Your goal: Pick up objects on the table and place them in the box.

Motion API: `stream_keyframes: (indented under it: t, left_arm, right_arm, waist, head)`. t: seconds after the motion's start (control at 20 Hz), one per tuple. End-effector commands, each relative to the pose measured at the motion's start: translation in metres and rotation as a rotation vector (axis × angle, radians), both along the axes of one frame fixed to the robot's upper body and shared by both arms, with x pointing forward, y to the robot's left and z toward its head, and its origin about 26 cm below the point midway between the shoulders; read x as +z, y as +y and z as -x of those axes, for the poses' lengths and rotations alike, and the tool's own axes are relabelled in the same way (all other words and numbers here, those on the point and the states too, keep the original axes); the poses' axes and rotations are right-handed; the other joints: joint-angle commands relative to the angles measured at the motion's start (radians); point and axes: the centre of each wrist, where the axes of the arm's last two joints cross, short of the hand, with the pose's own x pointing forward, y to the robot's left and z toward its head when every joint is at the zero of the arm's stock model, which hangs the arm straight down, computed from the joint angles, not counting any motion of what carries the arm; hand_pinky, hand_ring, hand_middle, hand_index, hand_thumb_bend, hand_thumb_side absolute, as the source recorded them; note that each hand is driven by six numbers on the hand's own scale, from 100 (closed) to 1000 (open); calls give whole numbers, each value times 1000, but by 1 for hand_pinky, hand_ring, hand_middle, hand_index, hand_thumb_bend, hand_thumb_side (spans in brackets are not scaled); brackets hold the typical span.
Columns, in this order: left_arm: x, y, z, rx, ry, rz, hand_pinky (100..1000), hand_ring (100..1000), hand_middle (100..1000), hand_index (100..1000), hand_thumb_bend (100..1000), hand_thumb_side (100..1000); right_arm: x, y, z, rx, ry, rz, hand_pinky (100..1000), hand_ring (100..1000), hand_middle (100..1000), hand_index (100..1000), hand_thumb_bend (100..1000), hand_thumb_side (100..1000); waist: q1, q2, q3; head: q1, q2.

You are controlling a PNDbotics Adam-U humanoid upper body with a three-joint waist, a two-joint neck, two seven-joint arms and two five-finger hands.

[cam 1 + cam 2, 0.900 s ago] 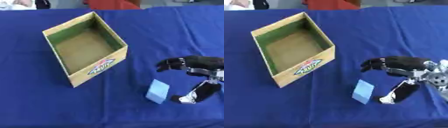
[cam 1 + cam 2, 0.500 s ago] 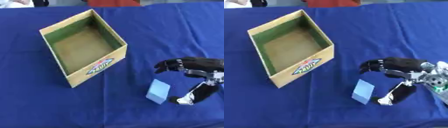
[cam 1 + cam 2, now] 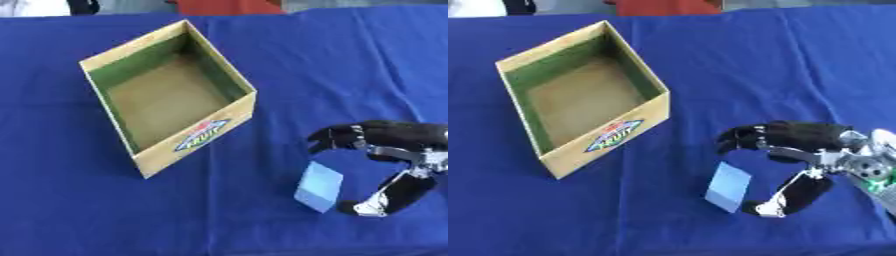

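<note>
The right hand (image 3: 394, 150) had barely shifted in the last second, its fingers (image 3: 332, 141) and thumb spread open around (not yet touching) the pale blue cube (image 3: 318, 186) lying on the bench (image 3: 70, 210), the box (image 3: 166, 100) still empty.

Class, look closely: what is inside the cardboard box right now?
The cardboard box shows only its bare brown floor and green inner walls. The near wall hides a thin strip of floor. The light blue object lies outside, by the right hand.
</note>
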Motion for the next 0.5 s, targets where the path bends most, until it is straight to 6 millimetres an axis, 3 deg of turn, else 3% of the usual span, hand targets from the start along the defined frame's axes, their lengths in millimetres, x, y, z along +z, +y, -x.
stream_keyframes:
  t: [0.05, 0.5]
  left_arm:
    - [8, 0, 1, -10, -21, -15, 789, 812, 758, 875, 392, 1000]
    - [8, -2, 0, -24, -19, -12, 788, 812, 752, 872, 388, 1000]
  right_arm:
    - [6, 3, 1, 21, -19, 39, 900, 927, 940, 926, 445, 440]
    - [3, 11, 1, 52, -9, 86, 871, 903, 922, 917, 413, 397]
  waist:
    - [0, -11, 3]
    - [0, -9, 9]
  head:
    - [-4, -11]
    - [-11, -9]
